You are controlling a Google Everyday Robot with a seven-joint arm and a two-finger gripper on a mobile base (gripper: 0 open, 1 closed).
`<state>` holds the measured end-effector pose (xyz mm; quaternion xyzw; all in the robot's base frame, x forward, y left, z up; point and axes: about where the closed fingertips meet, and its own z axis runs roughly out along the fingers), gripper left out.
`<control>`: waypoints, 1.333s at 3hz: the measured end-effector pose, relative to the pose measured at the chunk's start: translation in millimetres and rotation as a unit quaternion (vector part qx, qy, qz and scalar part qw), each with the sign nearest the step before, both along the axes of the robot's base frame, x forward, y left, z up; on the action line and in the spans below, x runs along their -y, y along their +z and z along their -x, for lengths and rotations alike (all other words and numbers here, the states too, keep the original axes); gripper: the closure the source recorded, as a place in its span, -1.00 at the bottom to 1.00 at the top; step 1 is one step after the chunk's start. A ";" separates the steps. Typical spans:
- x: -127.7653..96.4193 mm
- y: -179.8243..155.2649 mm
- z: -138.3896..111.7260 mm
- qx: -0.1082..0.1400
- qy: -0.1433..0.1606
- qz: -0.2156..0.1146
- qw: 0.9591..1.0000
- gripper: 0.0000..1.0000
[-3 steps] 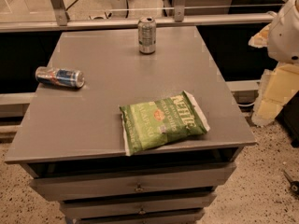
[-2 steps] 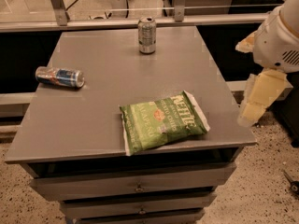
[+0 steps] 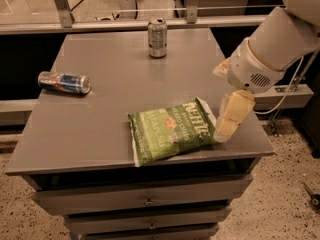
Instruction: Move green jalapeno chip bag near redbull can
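The green jalapeno chip bag (image 3: 172,130) lies flat near the front edge of the grey table (image 3: 110,49), its white "Kettle" lettering facing up. The redbull can (image 3: 64,82) lies on its side at the table's left edge, its shiny end pointing right. My gripper (image 3: 226,128) hangs from the white arm (image 3: 272,49) at the right and points down just off the bag's right end, close above the table's front right part. It holds nothing that I can see.
A plain silver-grey can (image 3: 157,37) stands upright at the back middle of the table. Drawers (image 3: 145,201) sit below the tabletop. A rail and glass partition run behind the table. Speckled floor lies to the right.
My arm has swung in from the right and lowered, bringing the gripper from beyond the table's right edge to the bag's right end. The bag and both cans have not moved.
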<state>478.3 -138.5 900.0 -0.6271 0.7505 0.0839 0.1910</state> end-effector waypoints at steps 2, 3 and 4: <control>-40.5 -34.8 2.0 -0.031 0.029 -0.035 0.999 -1.00; -54.5 -44.0 6.6 -0.031 0.041 -0.045 0.998 -0.67; -60.2 -50.8 10.1 -0.030 0.045 -0.050 0.997 -0.20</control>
